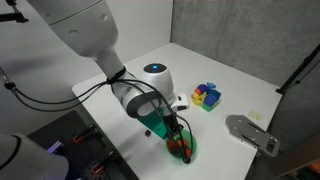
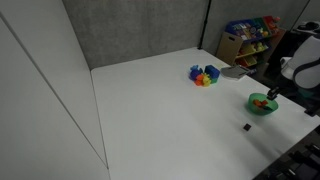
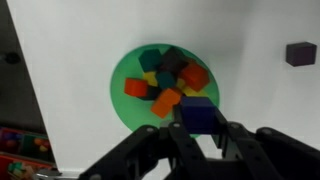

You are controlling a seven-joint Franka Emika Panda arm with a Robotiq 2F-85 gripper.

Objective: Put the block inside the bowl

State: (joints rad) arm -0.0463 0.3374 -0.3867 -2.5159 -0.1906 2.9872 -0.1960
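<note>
The green bowl holds several orange-red, yellow and dark blocks. It also shows in both exterior views. My gripper hangs over the bowl's near rim and is letting go of a dark navy cube, the block. In the exterior views the gripper is right at the bowl and the block is hidden. A second small dark purple cube lies on the white table beside the bowl, also visible in an exterior view.
A cluster of bright blue, yellow and purple blocks sits farther along the table. A flat grey metal plate lies near the table edge. A toy shelf stands beyond the table.
</note>
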